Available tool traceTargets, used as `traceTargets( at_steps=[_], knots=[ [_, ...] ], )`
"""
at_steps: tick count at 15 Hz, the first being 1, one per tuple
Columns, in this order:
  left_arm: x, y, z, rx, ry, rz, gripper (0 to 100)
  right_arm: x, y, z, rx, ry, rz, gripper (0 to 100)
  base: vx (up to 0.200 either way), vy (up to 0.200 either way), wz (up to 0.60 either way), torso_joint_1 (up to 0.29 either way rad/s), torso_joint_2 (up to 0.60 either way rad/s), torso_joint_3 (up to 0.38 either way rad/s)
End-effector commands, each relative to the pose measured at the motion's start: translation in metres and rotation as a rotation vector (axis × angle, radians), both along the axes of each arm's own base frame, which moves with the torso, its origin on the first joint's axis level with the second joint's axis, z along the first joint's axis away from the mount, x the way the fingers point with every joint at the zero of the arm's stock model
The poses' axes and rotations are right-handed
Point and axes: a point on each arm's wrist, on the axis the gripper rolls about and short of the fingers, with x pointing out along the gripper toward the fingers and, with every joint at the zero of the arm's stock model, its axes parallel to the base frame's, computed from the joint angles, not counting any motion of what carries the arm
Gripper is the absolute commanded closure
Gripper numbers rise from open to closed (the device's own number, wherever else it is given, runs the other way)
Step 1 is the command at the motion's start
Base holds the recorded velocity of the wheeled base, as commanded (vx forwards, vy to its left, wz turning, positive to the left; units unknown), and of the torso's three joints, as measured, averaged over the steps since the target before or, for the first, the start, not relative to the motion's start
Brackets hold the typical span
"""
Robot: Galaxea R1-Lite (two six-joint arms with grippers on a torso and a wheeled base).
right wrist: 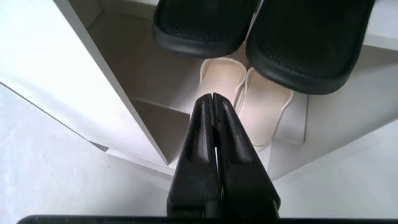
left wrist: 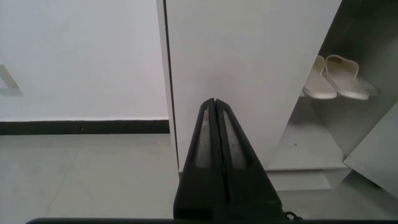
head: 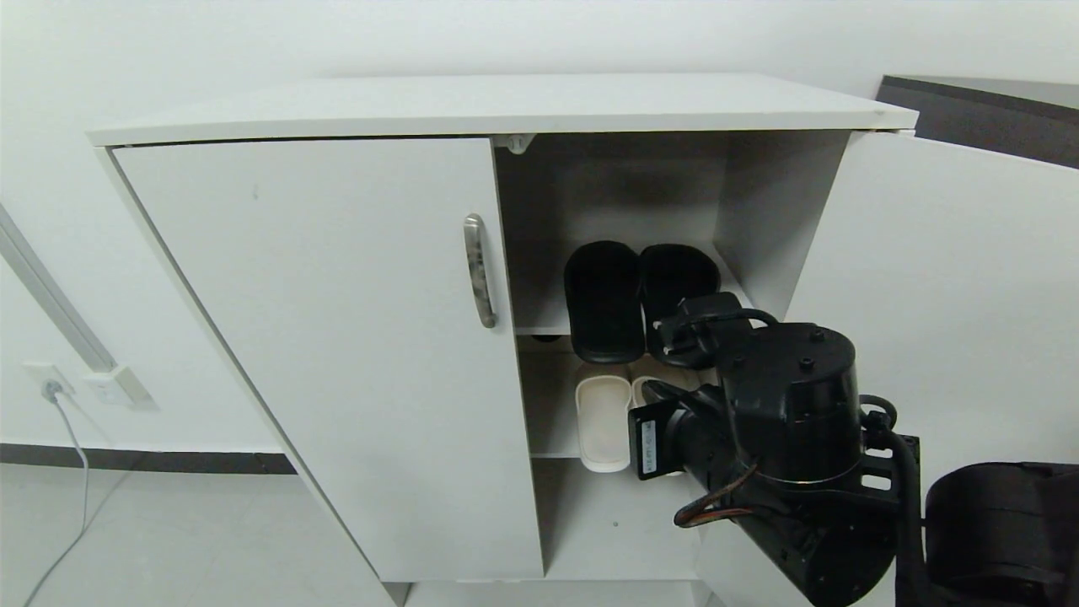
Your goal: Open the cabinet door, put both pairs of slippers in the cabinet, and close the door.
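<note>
The white cabinet [head: 506, 101] has its left door [head: 320, 337] closed and its right door [head: 944, 287] swung wide open. A black pair of slippers [head: 603, 299] lies on the upper shelf, heels overhanging the edge. A white pair of slippers [head: 603, 421] lies on the shelf below. My right arm [head: 784, 413] hangs just in front of the open compartment. The right gripper [right wrist: 214, 98] is shut and empty, a little short of the white slippers [right wrist: 267, 106] and below the black slippers [right wrist: 311, 37]. My left gripper [left wrist: 214, 102], shut and empty, sits low, facing the closed door [left wrist: 249, 50].
The bottom shelf [head: 607, 523] is bare. A metal handle [head: 479, 270] stands on the closed door's edge. A wall socket with a cable [head: 52, 389] sits low on the left wall above pale floor [head: 169, 539].
</note>
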Motion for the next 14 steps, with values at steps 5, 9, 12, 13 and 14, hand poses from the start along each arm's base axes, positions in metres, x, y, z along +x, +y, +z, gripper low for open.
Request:
traceTargets(
  at_steps=[5,9,12,13,14],
  knots=[
    [0.0001,0.0,-0.0001,0.001,0.002,-0.001,100,0.0011,0.002,-0.0066,-0.012,0.007,0.001,100,-0.08,0.0,0.0,0.002,0.0,-0.001],
    [0.0001,0.0,-0.0001,0.0,0.002,0.0,100,0.0008,0.0014,-0.0066,-0.008,0.004,-0.002,100,-0.2,0.0,0.0,0.004,0.0,0.006],
    [0.0001,0.0,-0.0001,0.0,0.002,-0.001,100,0.0014,0.0013,-0.0114,-0.023,0.013,-0.005,100,-0.2,0.0,0.0,0.004,0.0,0.001],
    [0.0001,0.0,0.0001,-0.002,0.001,-0.001,100,0.001,0.0006,-0.01,-0.019,0.01,-0.008,100,-0.2,0.0,0.0,-0.002,0.0,-0.007],
    [0.0001,0.0,0.0001,-0.002,0.001,-0.001,100,0.0012,0.0001,-0.0104,-0.021,0.01,-0.01,100,-0.2,0.0,0.0,-0.002,0.0,-0.002]
  ],
)
